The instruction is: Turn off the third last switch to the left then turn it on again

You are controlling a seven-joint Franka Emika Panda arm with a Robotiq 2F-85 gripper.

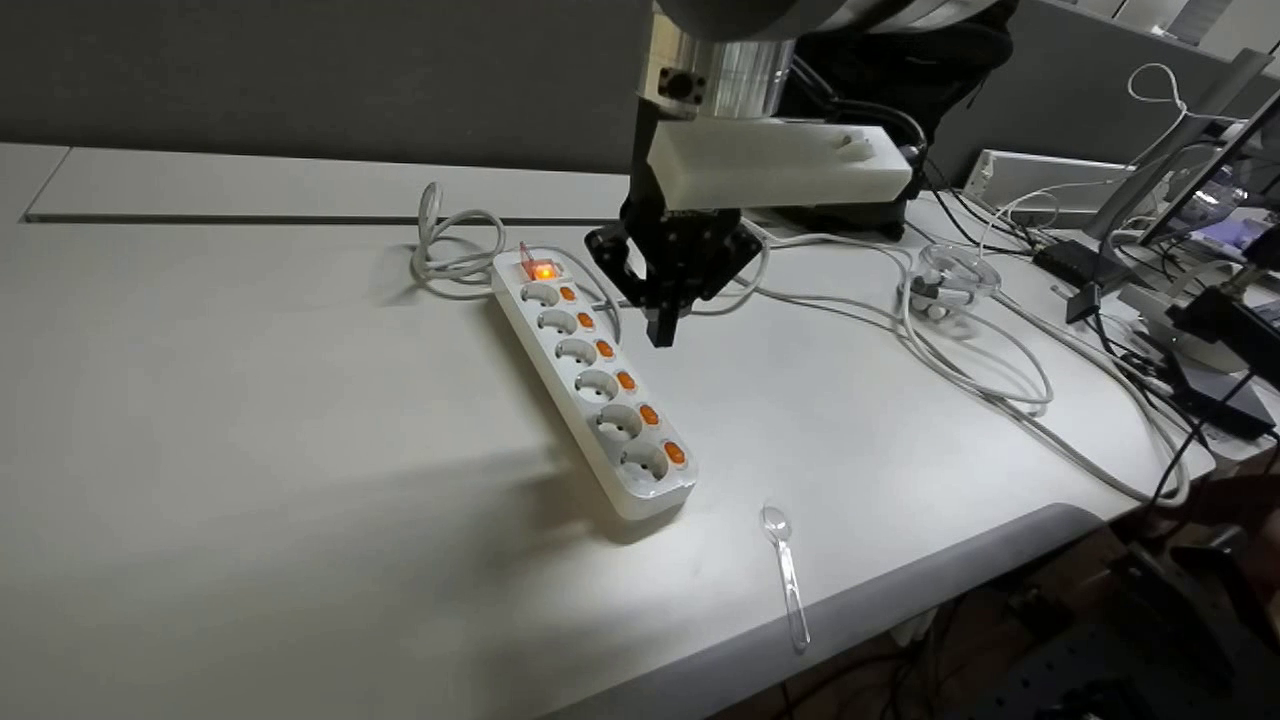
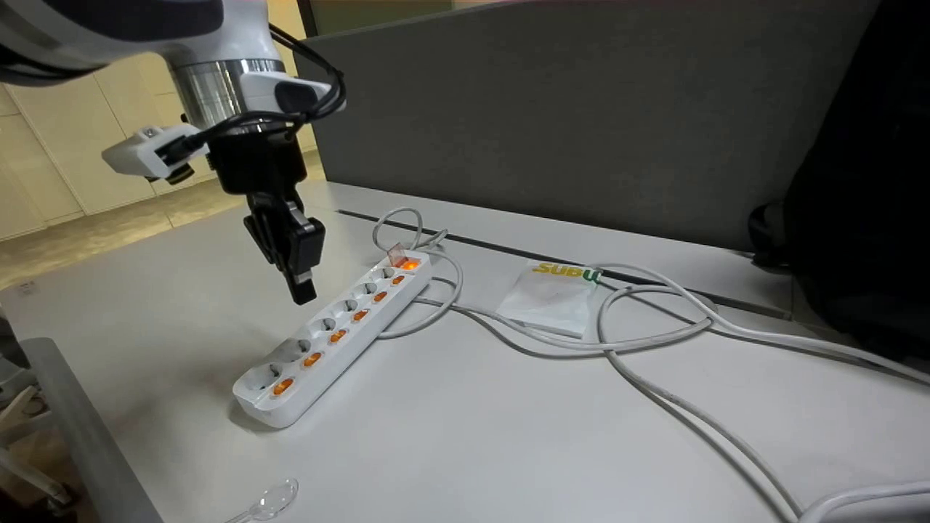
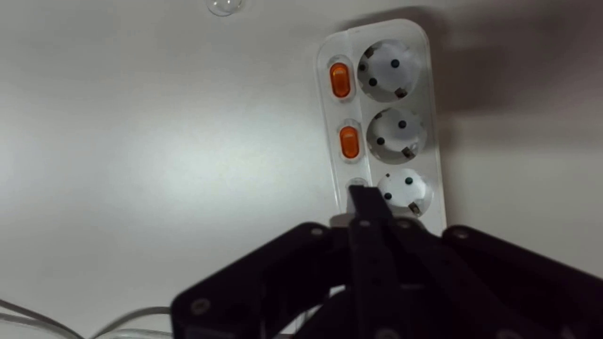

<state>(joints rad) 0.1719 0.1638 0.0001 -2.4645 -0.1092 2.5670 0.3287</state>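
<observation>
A white power strip lies on the table, also in an exterior view and in the wrist view. It has a row of sockets and a row of orange switches. The switch third from the near end also shows in an exterior view; in the wrist view my fingertips hide it. I cannot tell which switches are on. A larger switch at the far end glows orange under a raised clear cover. My gripper is shut and empty, pointing down above the strip and apart from it.
A clear plastic spoon lies near the table's front edge. White cables run behind and beside the strip, with a coil at its far end. A white printed bag lies among them. A grey partition and black backpack stand behind.
</observation>
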